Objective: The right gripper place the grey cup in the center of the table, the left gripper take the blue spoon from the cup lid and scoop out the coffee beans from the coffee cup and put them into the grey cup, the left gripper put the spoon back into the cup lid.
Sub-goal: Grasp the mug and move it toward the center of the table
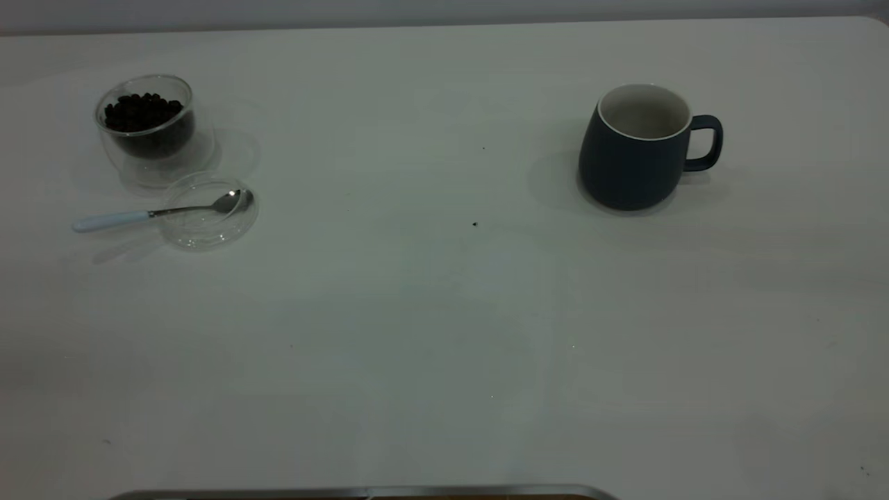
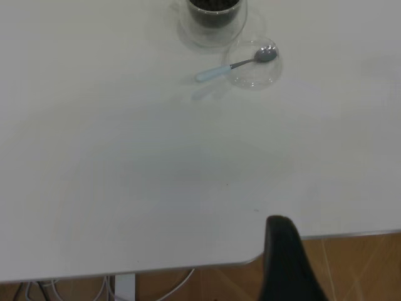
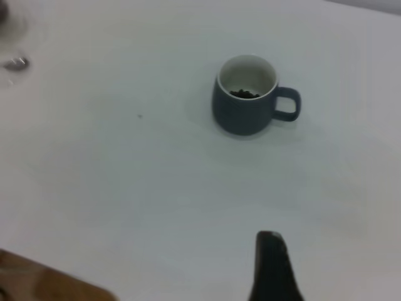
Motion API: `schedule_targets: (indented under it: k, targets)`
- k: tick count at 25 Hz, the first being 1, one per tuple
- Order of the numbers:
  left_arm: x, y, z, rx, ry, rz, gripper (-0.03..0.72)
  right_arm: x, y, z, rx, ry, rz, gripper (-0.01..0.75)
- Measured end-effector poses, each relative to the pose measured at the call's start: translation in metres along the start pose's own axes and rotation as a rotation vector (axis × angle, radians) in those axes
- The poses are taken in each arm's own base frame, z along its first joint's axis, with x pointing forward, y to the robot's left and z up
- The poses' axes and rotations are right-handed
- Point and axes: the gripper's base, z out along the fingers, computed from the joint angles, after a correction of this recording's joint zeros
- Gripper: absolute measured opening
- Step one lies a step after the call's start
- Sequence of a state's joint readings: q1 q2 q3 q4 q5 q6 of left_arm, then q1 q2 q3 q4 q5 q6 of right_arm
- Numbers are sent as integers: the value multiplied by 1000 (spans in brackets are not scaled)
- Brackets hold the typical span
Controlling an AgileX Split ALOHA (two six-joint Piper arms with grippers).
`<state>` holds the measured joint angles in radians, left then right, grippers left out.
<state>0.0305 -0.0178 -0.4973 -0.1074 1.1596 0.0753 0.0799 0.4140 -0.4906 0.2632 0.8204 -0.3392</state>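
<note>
My left pincer (image 2: 285, 260) shows only as a black tapered tip at the near edge of the large plain white table (image 1: 444, 312), well apart from everything on it, and I cannot tell how it is set; my right pincer (image 3: 270, 266) is likewise a single dark tip low in its own wrist view, hanging over bare tabletop short of the mug, and I cannot tell its set either. Neither one touches anything. In the exterior view, taking the middle of the table as the clock's centre, the rounded dark blue-grey ceramic mug (image 1: 633, 149) stands upright at about two o'clock, its loop handle pointing toward three o'clock, and my right wrist view shows a few dark beans lying on its whitish bottom. At about ten o'clock stands the small clear double-walled glass tumbler (image 1: 147, 128), upright, holding a heap of dark brown coffee beans (image 1: 142, 111). Just beside it, at its five o'clock, lies the shallow round clear glass lid (image 1: 208, 222). The small teaspoon with shiny metal bowl and pale blue handle (image 1: 160, 212) rests with its bowl inside the lid and its handle sticking out over the rim toward nine o'clock, its tip above the tabletop.
</note>
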Motion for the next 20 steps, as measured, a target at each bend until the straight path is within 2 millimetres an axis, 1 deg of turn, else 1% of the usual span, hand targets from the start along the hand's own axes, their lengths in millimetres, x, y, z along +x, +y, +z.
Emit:
schedule_targets:
  k: [4,8,11,14,20]
  targets:
    - [0,0,0,0,0,1,498,-25,-13,45,-10,64,-125,566]
    - [0,0,0,0,0,1,498,-47,-25,94,-52,140,-172,567]
    - [0,0,0,0,0,1,498,-59,-32,131,-91,207,-202,567]
    - [0,0,0,0,0,1,498,-62,-39,165,-126,276,-240,567]
    - [0,0,0,0,0,1,498,-54,-52,234,-180,380,-332,567]
